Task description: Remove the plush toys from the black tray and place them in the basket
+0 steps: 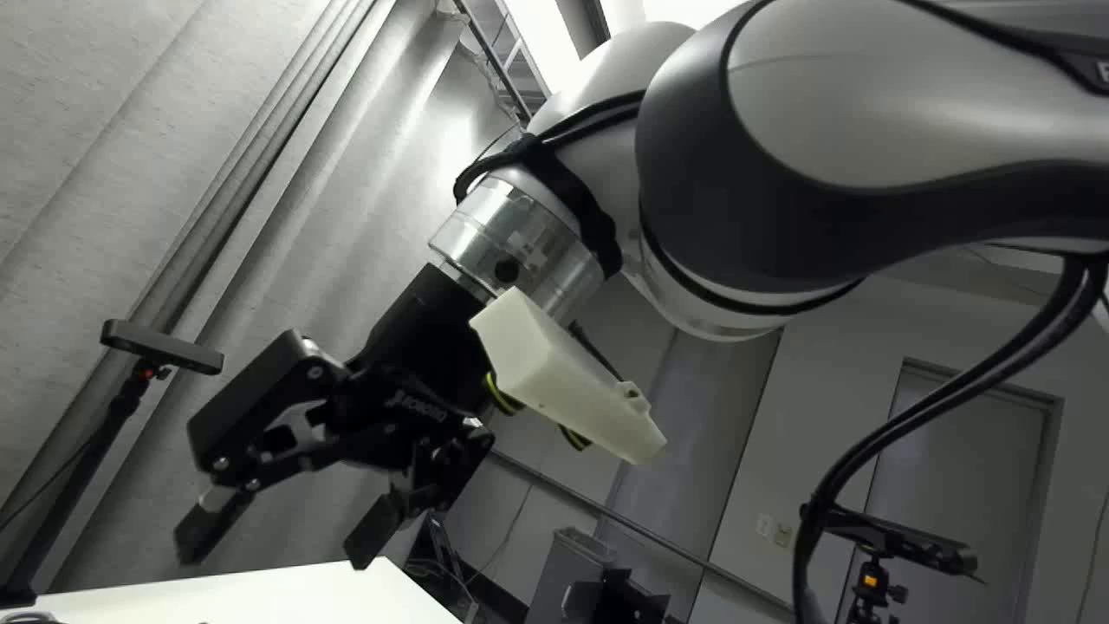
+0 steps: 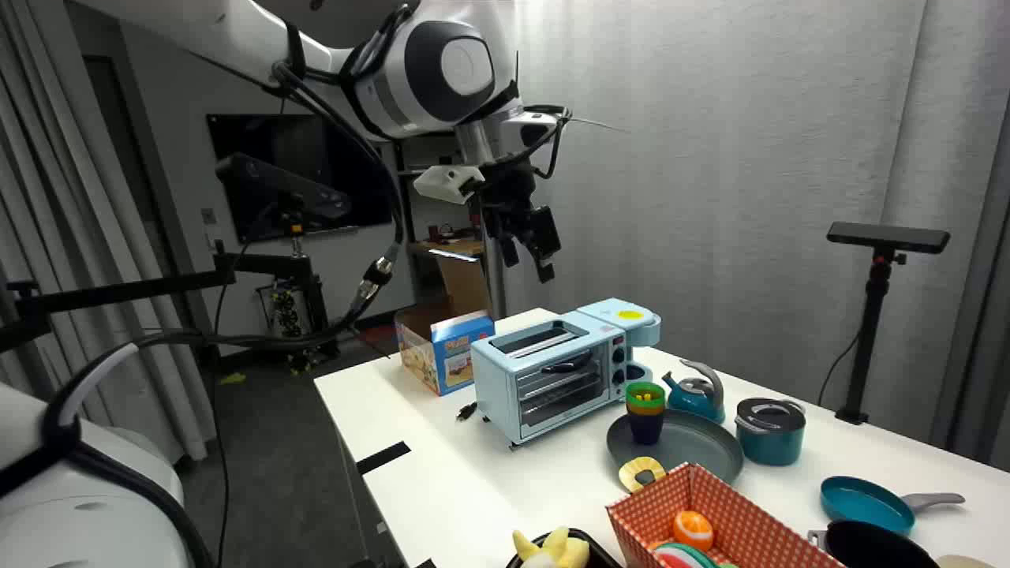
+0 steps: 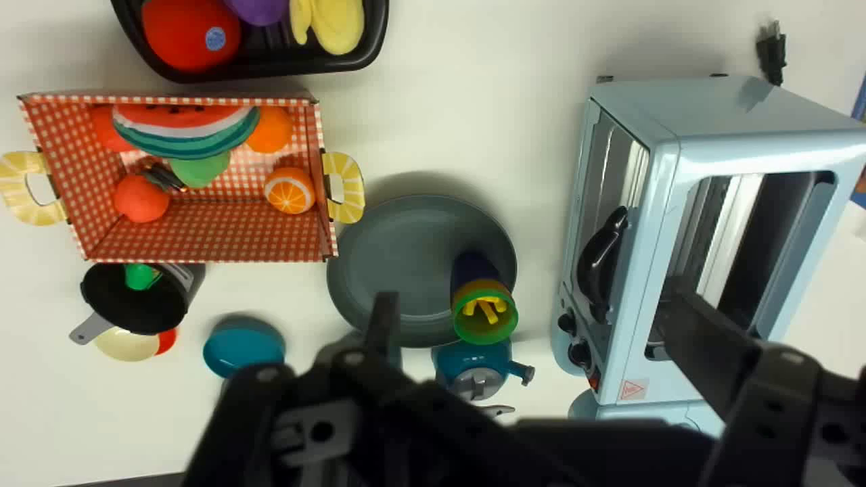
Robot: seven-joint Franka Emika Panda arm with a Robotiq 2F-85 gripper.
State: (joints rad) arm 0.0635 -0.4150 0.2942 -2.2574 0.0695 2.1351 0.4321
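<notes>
The black tray (image 3: pixel 284 66) lies at the upper left of the wrist view. It holds a red plush toy (image 3: pixel 186 37), a purple one (image 3: pixel 258 8) and a yellow one (image 3: pixel 338 26). The tray's corner (image 2: pixel 601 551) and a yellow plush (image 2: pixel 562 547) show in an exterior view. The red checkered basket (image 3: pixel 210 233) stands beside the tray and holds a watermelon slice (image 3: pixel 186 132), an orange slice toy (image 3: pixel 289 191) and several other toys. My gripper (image 3: pixel 541 308) is open and empty, high above the table; it shows in both exterior views (image 1: pixel 286 537) (image 2: pixel 527 262).
A light-blue toaster oven (image 2: pixel 544 371) stands under the gripper's right side in the wrist view. A grey plate (image 3: pixel 399 257) with stacked cups (image 3: pixel 484 308), a teal kettle (image 3: pixel 473 365), a teal pan (image 3: pixel 243 346) and a black pot (image 3: pixel 128 301) are near. A cardboard box (image 2: pixel 442 355) stands behind.
</notes>
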